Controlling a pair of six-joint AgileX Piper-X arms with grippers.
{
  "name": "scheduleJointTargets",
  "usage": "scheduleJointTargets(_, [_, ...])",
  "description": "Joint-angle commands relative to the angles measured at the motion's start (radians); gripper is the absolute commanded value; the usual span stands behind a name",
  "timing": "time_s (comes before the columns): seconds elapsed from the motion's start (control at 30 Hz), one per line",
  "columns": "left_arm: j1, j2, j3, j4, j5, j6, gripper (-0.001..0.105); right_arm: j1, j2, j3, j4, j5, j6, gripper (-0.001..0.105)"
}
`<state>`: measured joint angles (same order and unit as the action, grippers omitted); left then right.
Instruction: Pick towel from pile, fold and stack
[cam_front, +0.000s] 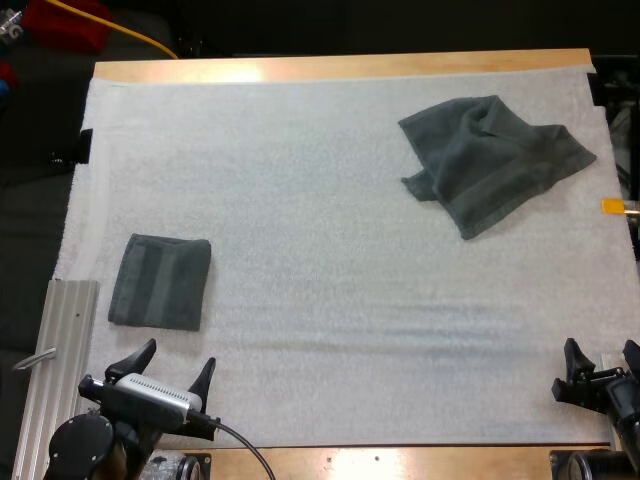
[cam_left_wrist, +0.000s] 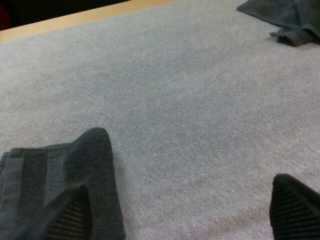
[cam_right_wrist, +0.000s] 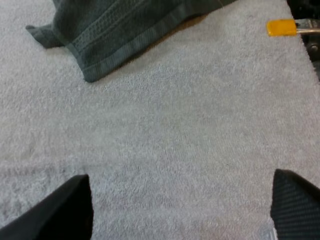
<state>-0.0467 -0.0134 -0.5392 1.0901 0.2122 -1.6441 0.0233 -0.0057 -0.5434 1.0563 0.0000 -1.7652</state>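
**A:** Where are we, starting from the left?

**B:** Our left gripper (cam_front: 180, 353) sits at 7 o'clock on the white mat (cam_front: 330, 250), fingers spread and empty. It is just short of the folded towel (cam_front: 160, 282) at 8 o'clock, so 1 towel looks done.

**A:** And the next one?

**B:** The crumpled towel (cam_front: 495, 160) lies at 2 o'clock, well apart from both arms. Our right gripper (cam_front: 601, 347) sits at 5 o'clock, fingers apart, holding nothing.

**A:** So we're between towels?

**B:** We think so. Next the right arm should reach toward 2 o'clock, pinch a corner, and draw the towel to mid-mat.
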Motion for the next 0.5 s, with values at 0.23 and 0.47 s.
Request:
scheduleJointTargets(0.23, [0.000, -0.137, -0.001, -0.023, 0.002, -0.007, 0.070, 0.000, 0.009, -0.027, 0.025, -0.047, -0.002, 0.071])
scheduleJointTargets(0.47, [0.000, -0.108, -0.033, -0.019, 0.009, -0.006, 0.070, 0.000, 0.047, -0.087, 0.025, -0.074, 0.012, 0.071])
